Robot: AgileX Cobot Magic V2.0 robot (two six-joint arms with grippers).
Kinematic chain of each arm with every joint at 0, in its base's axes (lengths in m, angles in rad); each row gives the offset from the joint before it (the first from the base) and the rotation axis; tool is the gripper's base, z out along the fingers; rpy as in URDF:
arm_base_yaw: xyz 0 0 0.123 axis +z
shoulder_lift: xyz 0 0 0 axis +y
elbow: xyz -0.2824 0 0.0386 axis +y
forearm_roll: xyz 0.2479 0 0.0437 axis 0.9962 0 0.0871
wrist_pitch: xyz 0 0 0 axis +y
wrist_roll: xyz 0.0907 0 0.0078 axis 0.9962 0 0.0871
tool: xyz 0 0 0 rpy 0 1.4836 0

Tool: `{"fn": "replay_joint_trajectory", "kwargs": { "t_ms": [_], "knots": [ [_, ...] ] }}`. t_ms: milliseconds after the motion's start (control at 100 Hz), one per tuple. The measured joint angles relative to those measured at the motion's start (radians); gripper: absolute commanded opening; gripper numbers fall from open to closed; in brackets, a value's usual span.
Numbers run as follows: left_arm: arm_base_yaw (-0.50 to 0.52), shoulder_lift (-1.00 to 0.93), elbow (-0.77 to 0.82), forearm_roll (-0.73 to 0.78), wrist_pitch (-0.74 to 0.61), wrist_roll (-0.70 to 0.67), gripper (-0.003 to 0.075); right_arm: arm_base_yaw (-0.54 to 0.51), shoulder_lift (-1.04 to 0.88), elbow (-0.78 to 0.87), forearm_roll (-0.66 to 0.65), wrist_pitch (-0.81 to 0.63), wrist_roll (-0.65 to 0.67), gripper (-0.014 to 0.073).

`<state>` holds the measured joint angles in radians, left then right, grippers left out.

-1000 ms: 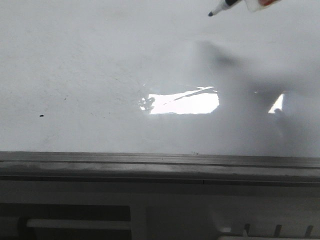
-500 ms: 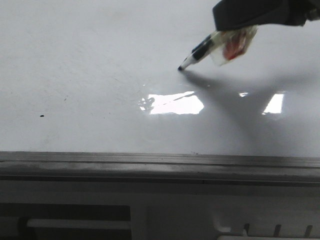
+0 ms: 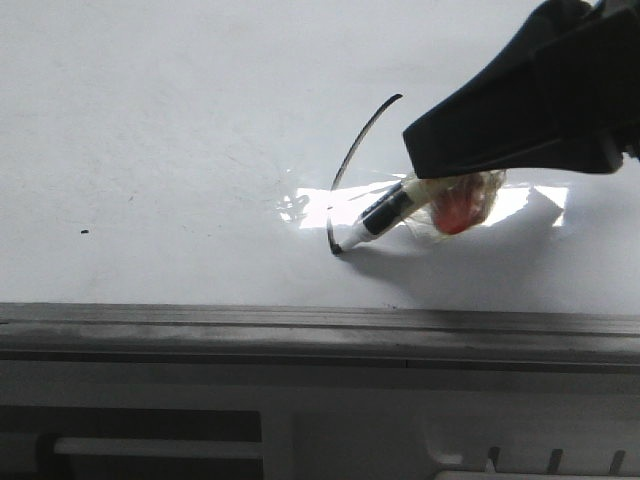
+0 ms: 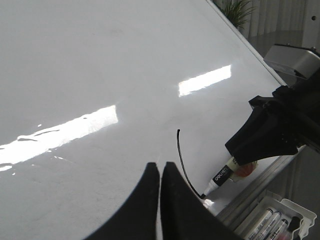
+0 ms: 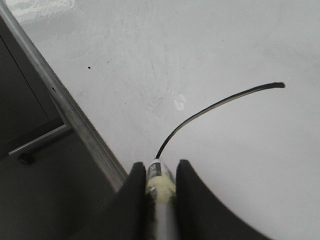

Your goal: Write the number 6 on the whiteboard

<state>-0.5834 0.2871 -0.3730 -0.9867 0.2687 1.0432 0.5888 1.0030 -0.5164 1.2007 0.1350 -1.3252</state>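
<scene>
The whiteboard [image 3: 150, 120] is glossy white with a bright glare patch. A thin black curved line [image 3: 352, 155], the long tail of the number 6, runs down it toward the near frame edge; no loop shows. My right gripper [image 3: 430, 150] is shut on a black-and-white marker [image 3: 385, 215], whose tip touches the board at the line's lower end. The right wrist view shows the marker [image 5: 159, 180] between the fingers [image 5: 182, 172] and the line [image 5: 210, 107]. My left gripper [image 4: 160, 170] is shut and empty, hovering over the board beside the line [image 4: 182, 164].
A grey metal frame edge [image 3: 300, 325] borders the board's near side. A tiny black speck [image 3: 82, 232] sits at the left. A tray with several markers [image 4: 272, 220] lies beyond the frame. A potted plant [image 4: 237, 10] stands past the far corner.
My right gripper came down from the far side toward the near frame with the marker. The tip touched the board and drew the long curved line.
</scene>
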Motion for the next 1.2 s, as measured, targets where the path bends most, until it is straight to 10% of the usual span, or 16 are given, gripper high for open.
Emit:
{"fn": "replay_joint_trajectory", "kwargs": {
  "t_ms": [930,1200],
  "knots": [
    [0.0,0.0,0.0,-0.002,0.002,0.0,-0.0019,0.002,0.038,-0.071,0.0,-0.063,0.002,-0.0071],
    [0.0,0.002,0.0,-0.004,0.037,-0.001,0.0077,-0.002,-0.121,-0.092,-0.022,0.192,0.002,-0.0071]
  ]
}}
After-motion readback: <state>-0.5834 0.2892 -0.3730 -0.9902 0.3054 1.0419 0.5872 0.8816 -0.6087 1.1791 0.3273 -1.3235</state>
